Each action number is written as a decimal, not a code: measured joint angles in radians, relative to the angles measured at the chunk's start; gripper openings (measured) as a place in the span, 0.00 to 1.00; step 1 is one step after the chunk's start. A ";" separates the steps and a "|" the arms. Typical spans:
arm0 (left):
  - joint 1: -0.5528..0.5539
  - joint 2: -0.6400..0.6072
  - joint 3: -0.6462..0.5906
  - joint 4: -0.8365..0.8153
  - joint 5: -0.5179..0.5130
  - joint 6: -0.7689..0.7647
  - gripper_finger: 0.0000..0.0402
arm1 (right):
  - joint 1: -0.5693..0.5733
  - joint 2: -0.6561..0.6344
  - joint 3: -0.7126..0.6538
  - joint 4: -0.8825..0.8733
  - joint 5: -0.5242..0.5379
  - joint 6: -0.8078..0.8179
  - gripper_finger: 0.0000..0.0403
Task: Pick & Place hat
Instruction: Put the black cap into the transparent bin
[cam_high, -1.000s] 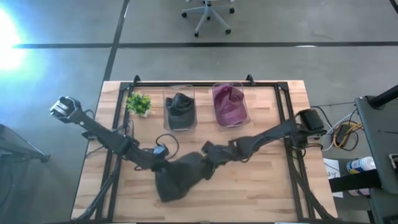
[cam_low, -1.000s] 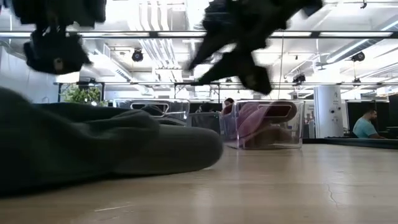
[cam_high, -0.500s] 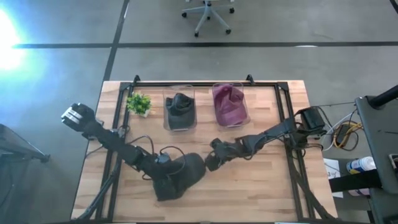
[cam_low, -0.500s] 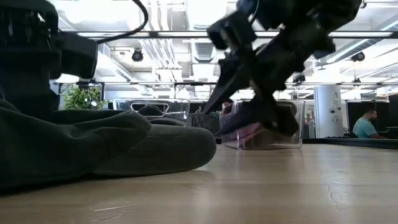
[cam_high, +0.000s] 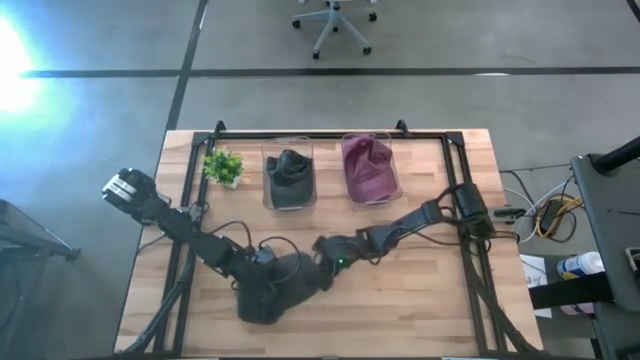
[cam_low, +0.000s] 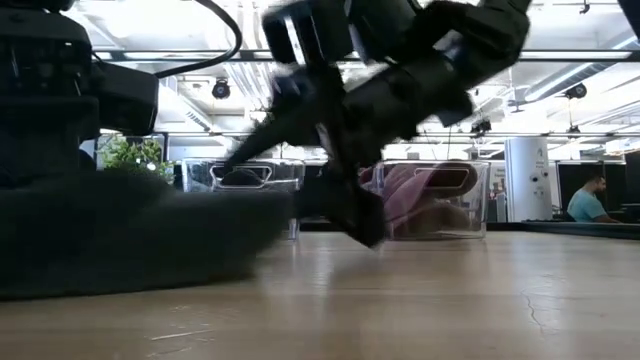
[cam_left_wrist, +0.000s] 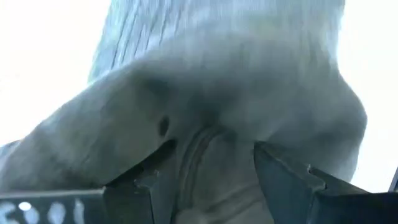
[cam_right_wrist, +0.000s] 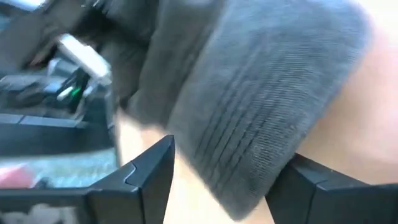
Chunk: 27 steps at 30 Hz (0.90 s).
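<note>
A grey knit hat (cam_high: 275, 292) lies crumpled on the wooden table near its front edge, and also shows in the low view (cam_low: 120, 235). My left gripper (cam_high: 258, 278) stands open on the hat's left part, with a ridge of cloth between its fingers (cam_left_wrist: 214, 180). My right gripper (cam_high: 322, 272) is open at the hat's right end. The hat's ribbed brim (cam_right_wrist: 249, 155) reaches in between its two fingers. In the low view the right gripper (cam_low: 300, 195) slants down toward the hat. My left gripper comes at the hat from above on a slant, its fingers (cam_left_wrist: 146, 183) set into the cloth on either side of a raised fold (cam_left_wrist: 205, 149). The jaws are not closed on it. The hat lies on the table. My right gripper's fingers (cam_right_wrist: 146, 174) flank the ribbed brim; whether they touch it I cannot tell.
At the back stand two clear bins, one (cam_high: 288, 180) holding a dark hat, the other (cam_high: 367, 168) a maroon one. A small green plant (cam_high: 222, 165) sits at the back left. Bare wood lies to the right of the hat.
Both grippers have come down onto the hat. My right gripper has also moved toward the table's left edge, tipped farther down and opened wider. The hat has slid a little to the left.
</note>
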 joint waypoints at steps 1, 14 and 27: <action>0.000 0.000 0.000 0.000 -0.005 0.000 0.50 | -0.002 0.009 0.023 0.004 -0.028 -0.019 0.50; 0.000 -0.138 0.075 -0.014 -0.180 0.044 0.50 | -0.038 -0.075 0.084 -0.031 -0.105 -0.157 0.04; -0.029 -0.447 0.330 -0.179 -0.293 0.172 0.50 | 0.109 -0.470 0.279 -0.994 0.485 -0.924 0.03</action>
